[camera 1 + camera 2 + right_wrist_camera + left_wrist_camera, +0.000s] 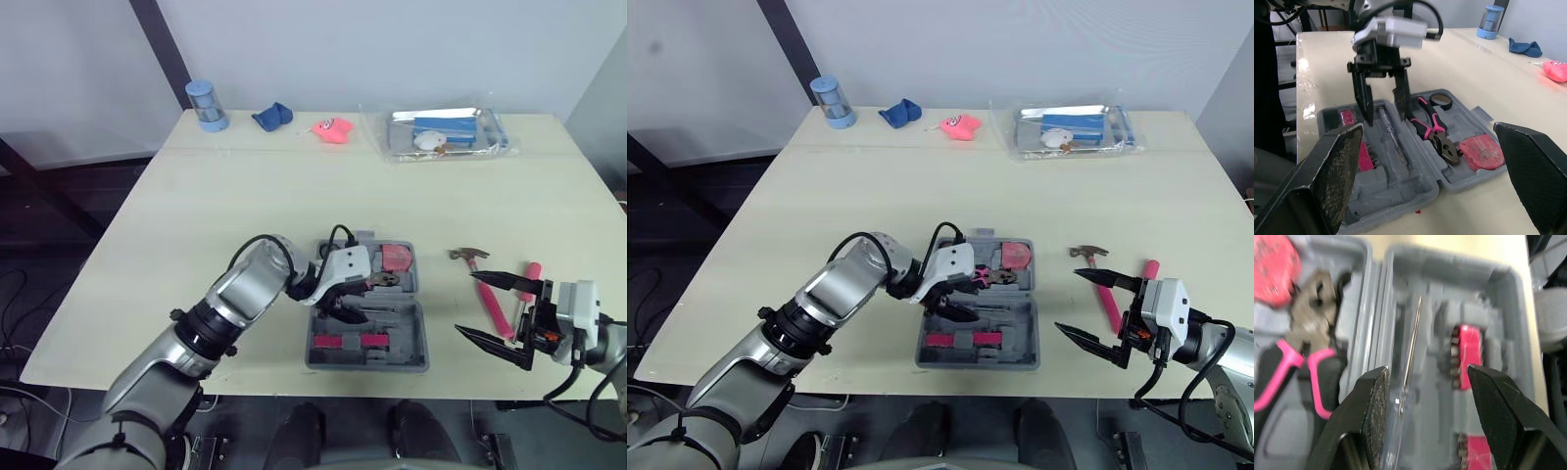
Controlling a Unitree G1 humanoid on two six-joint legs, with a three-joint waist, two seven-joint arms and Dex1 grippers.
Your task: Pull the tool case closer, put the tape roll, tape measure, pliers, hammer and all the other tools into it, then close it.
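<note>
Black fingers of the left gripper [1425,377] are seen spread apart, with nothing clamped between them. A pale wooden table [245,186] carries everything. On it, directly beneath these jaws, an open grey plastic tool case [367,364] is laid flat. The right gripper [467,304] is held wide open and empty, well apart from the case. A pink-handled hammer [495,311] is lying on the table at these jaws, its handle crossed by the farther finger; contact cannot be judged.

Inside the case, pink-and-black-handled pliers [1432,132] are set just beside the left jaws, in the neighbouring half. A clear-handled steel screwdriver [1393,134] is seated in its slot between the two left fingers, closer to one of them; whether it is touched cannot be told. A flat red tape measure [1481,154] is placed beyond the pliers' nose, away from the left jaws. A black tape roll [1440,100] is tucked by the pliers' handles.
</note>
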